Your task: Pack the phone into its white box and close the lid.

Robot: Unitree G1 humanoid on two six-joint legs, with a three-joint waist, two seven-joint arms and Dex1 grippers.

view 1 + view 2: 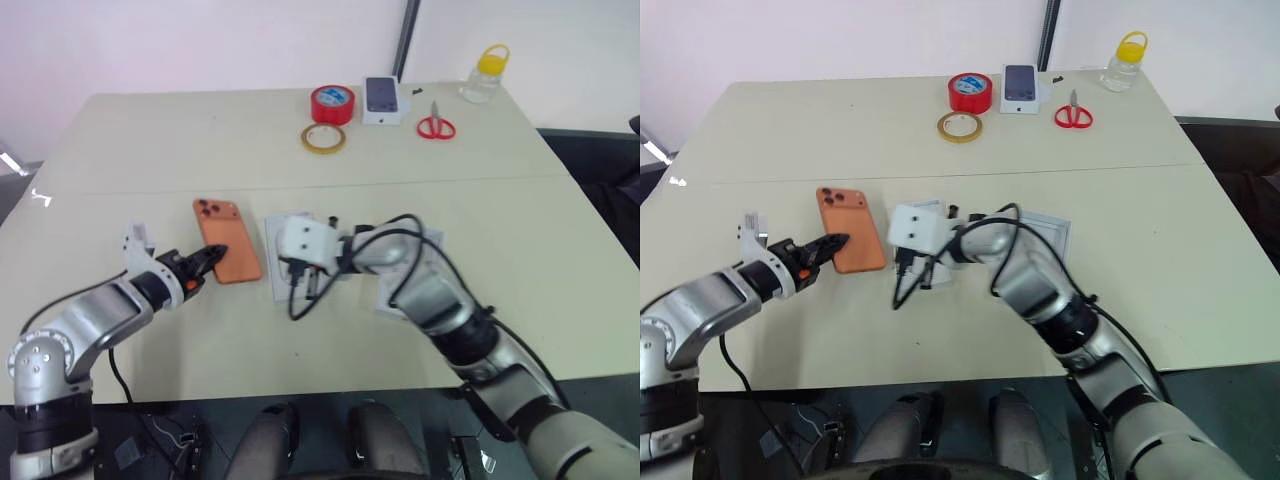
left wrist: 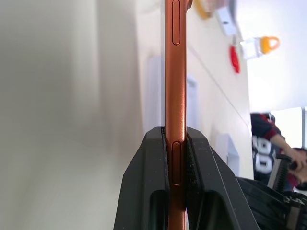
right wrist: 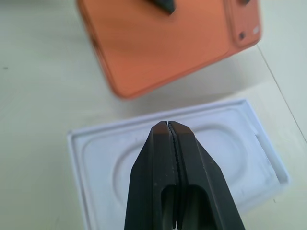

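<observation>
The phone (image 1: 226, 240) is clamped edge-on between the 2 black fingers of the left gripper (image 1: 208, 262), which bite its left long side, as the left wrist view shows: the slim orange edge with its side buttons runs straight out from between the pads. It is seen back upward, roughly level, with the camera lenses at the far end, so its long axis runs from the near edge of the tabletop (image 1: 150, 140) toward the far edge. In the right wrist view a faint shadow lies under it, so it is judged to be held just clear of the surface rather than resting on it.

The white box (image 3: 96, 158) lies open on the tabletop just to the right of the phone, toward the middle, its moulded recess facing up and nothing in it. Its long side is judged to lie roughly parallel to the phone. The right gripper (image 3: 169, 125) hangs above this box with its fingers pressed together on nothing, pointing toward the left arm.

The lid (image 1: 1058, 232) is partly hidden behind the right forearm, on the right side of the box.

The coming move is judged to turn on 1 relation: the box lies to the phone's right, near but apart, so the phone would be carried sideways and lowered with little turning needed. The left arm holds the phone; the right gripper, poised over the recess, would have to clear out first.
</observation>
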